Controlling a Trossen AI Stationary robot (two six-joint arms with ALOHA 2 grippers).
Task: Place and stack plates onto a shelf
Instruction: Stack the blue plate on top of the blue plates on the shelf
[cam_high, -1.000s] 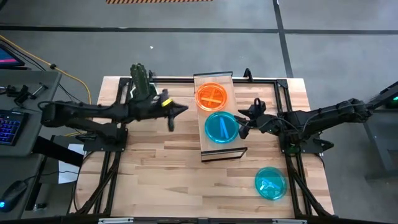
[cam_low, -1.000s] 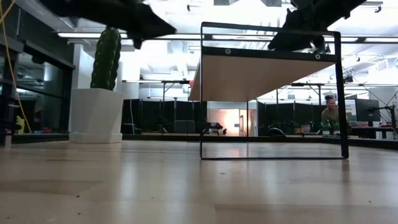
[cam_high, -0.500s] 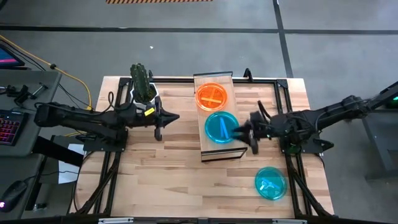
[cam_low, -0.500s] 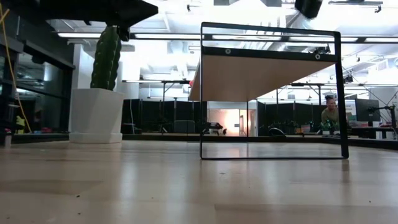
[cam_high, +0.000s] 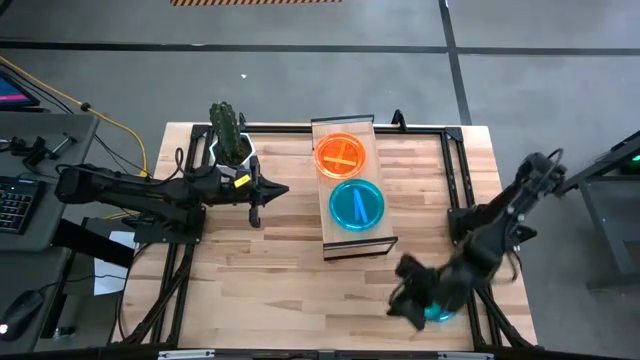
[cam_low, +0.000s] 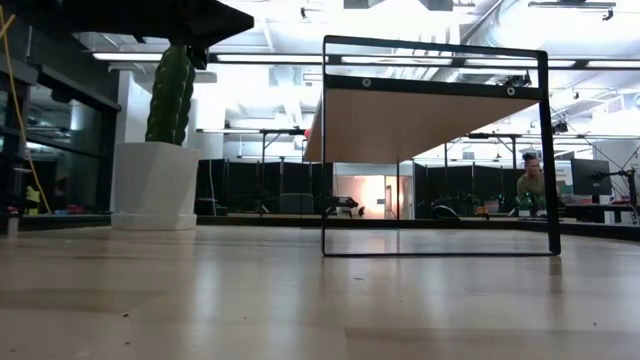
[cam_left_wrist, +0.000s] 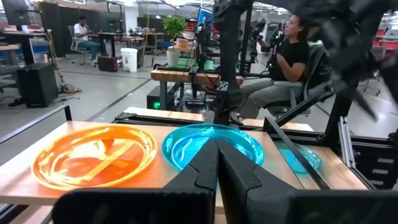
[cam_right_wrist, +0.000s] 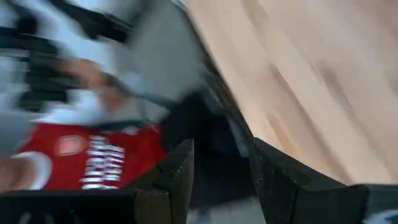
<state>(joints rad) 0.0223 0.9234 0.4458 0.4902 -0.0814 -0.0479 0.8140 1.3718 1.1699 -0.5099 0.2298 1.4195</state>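
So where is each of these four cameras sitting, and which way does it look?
High view: above, straight down; both dark arms, left gripper shut, right gripper open by the teal plate on the table.
Low view: table height, level; light-wood shelf on its dark frame, white hexagonal cactus pot; part of an arm at the top.
Left wrist: own dark fingers, facing the translucent orange plate and teal plate on the shelf.
Right wrist: own fingers; blurred wooden table.
Shared: high and left wrist both show the shelf's plates.

Even, bright overhead light — ceiling strips (cam_low: 420, 58) glare white in the low view. The right arm (cam_high: 470, 255) smears with motion blur, and its wrist view is streaked throughout. The near tabletop (cam_low: 300, 310) lies soft, out of focus.
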